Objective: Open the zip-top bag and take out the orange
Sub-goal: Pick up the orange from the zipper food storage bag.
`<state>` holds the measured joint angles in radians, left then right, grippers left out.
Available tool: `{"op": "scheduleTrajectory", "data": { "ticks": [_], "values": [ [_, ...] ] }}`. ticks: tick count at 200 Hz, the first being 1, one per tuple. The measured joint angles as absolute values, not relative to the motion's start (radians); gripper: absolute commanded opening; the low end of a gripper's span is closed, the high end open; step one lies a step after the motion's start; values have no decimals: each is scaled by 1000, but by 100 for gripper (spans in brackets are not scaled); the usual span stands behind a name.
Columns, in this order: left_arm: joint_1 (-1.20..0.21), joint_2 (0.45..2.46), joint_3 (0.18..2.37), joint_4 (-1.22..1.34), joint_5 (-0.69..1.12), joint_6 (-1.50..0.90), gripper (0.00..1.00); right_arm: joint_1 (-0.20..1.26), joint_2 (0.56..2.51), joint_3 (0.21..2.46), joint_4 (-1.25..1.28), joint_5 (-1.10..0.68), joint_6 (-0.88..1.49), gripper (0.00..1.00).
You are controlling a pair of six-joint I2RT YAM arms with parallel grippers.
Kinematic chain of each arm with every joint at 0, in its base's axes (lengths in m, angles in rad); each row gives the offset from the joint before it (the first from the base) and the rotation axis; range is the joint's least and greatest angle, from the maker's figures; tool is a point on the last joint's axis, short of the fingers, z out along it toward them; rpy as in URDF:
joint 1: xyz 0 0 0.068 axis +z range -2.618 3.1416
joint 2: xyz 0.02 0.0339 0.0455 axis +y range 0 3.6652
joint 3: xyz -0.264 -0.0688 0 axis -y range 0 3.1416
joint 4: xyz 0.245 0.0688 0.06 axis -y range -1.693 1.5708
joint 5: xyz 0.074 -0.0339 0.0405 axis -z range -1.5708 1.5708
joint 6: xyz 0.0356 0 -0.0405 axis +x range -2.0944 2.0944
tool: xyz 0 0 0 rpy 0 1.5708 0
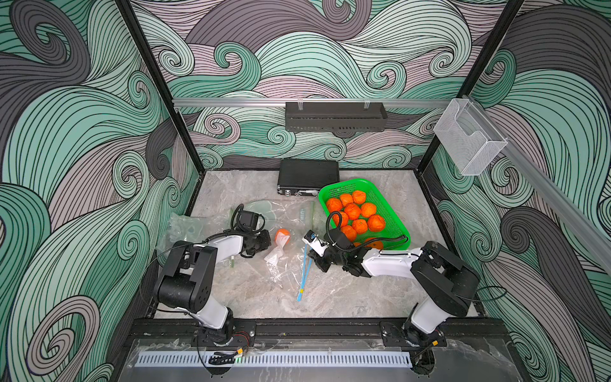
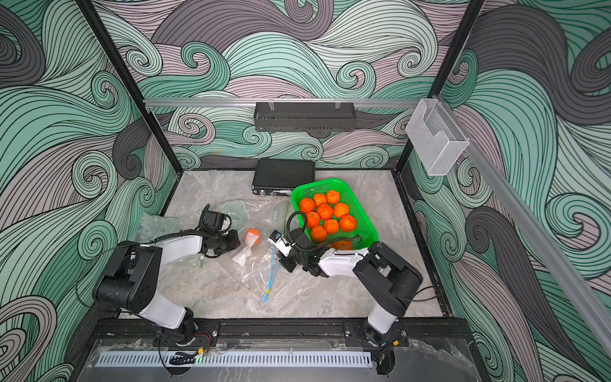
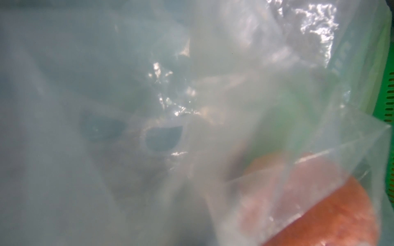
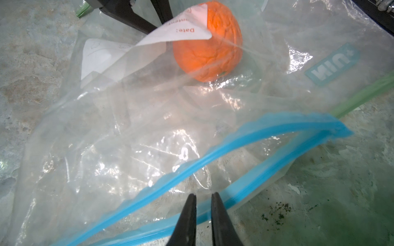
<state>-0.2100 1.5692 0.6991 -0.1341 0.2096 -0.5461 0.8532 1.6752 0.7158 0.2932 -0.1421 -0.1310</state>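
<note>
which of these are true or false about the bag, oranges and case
1. The orange is inside the zip-top bag. True.
2. The green basket is empty. False: it holds a pile of oranges.
3. The bag's blue zip strip is parted. True.
4. The black case lies by the arm bases. False: it lies at the back wall, behind the basket.
5. The right gripper grips the orange. False: its tips are at the zip strip, apart from the orange.
</note>
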Motion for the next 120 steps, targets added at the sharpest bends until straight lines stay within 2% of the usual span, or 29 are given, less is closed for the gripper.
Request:
{"op": "scheduleTrajectory", "data": {
  "ticks": [34,78,120],
  "values": [
    [-210,1569,699,-134,210,-546,0,869,1714,747,285,-166,-143,24],
    [-210,1569,699,-134,210,-546,0,911,1800,869,296,-201,-167,40],
    [-210,1569,699,-134,210,-546,0,899,1902,928,321,-250,-179,50]
  ]
}}
